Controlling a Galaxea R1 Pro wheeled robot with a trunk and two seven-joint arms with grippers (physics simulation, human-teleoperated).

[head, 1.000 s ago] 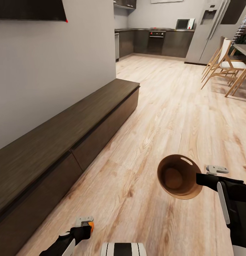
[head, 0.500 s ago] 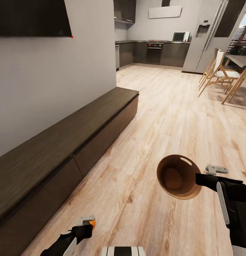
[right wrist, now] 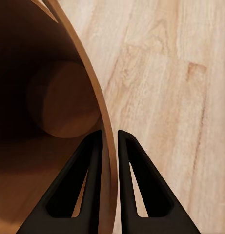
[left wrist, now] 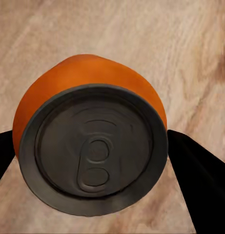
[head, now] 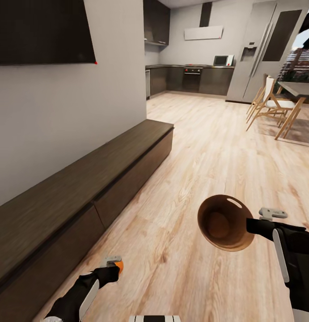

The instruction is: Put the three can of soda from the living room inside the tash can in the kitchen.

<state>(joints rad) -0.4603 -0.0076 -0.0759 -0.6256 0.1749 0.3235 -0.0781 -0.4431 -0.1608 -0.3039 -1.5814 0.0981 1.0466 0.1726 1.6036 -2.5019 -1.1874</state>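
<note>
An orange can of soda [left wrist: 88, 146] with a dark grey top sits between the black fingers of my left gripper [left wrist: 92, 156], which is shut on it. The same can [head: 119, 266] peeks out as an orange spot at the tip of my left gripper [head: 113, 267], low over the wooden floor. My right gripper [right wrist: 108, 146] is shut on the thin wall of the copper-brown tash can [right wrist: 53, 112], one finger inside and one outside. The tash can [head: 223, 222] hangs tilted above the floor at my right gripper [head: 252, 223], its inside empty.
A long low dark wood bench [head: 82, 179] runs along the grey wall on the left under a black TV [head: 42, 31]. The kitchen lies far ahead with an oven [head: 193, 74] and silver fridge [head: 261, 49]. Wooden chairs [head: 268, 103] and a table stand at the right.
The head view has tilted up, showing more of the wall and kitchen. My left arm has risen and reached slightly forward with the can. The right gripper and the bin hold their place.
</note>
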